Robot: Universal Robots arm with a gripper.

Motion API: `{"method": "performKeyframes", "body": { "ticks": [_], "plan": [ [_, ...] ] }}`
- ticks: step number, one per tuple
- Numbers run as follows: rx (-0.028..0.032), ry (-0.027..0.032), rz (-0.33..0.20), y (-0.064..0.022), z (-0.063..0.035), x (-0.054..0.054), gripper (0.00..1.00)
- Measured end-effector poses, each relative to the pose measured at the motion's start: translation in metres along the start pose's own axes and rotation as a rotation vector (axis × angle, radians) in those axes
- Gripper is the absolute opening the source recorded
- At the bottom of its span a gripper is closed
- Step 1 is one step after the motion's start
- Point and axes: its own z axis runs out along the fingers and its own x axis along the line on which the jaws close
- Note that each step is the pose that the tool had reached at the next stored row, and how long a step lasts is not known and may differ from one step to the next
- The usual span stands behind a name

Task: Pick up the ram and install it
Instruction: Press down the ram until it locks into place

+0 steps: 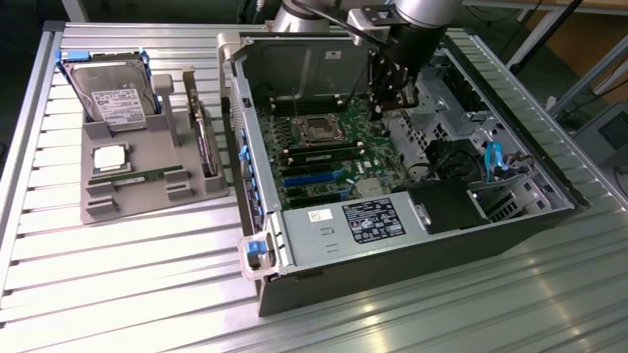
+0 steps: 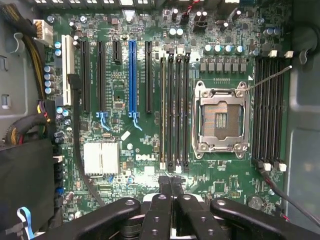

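Note:
One ram (image 1: 137, 176), a thin green stick, lies flat in the grey tray (image 1: 98, 209) on the exterior view's left. A second ram (image 1: 319, 156) stands in a memory slot of the motherboard inside the open computer case (image 1: 412, 220). In the wrist view that ram (image 2: 162, 110) fills the slot farthest from the CPU socket (image 2: 220, 117) in its bank. My gripper (image 1: 393, 103) hangs above the motherboard near the socket, far from the tray. Its black fingers (image 2: 170, 187) are shut together, nothing between them.
The tray also carries a hard drive (image 1: 113, 99), a square silver CPU (image 1: 110, 158) and an upright expansion card (image 1: 201, 136). The case's raised side walls (image 1: 235, 95), a silver-grey power supply (image 1: 446, 206) and cables (image 1: 496, 162) crowd the motherboard.

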Motion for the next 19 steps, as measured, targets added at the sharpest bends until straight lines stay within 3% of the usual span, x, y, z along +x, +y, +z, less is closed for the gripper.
{"method": "performKeyframes", "body": {
  "ticks": [3,9,14,19],
  "plan": [
    [0.0000,0.0001,0.000,0.0000,-0.0001,0.000,0.10],
    [-0.0011,0.0018,0.000,-0.0124,0.0000,0.000,0.10],
    [-0.0012,0.0026,0.003,-0.0133,0.0000,0.000,0.10],
    [0.0004,0.0042,0.222,-0.0134,0.0007,0.000,0.10]
  ]
}}
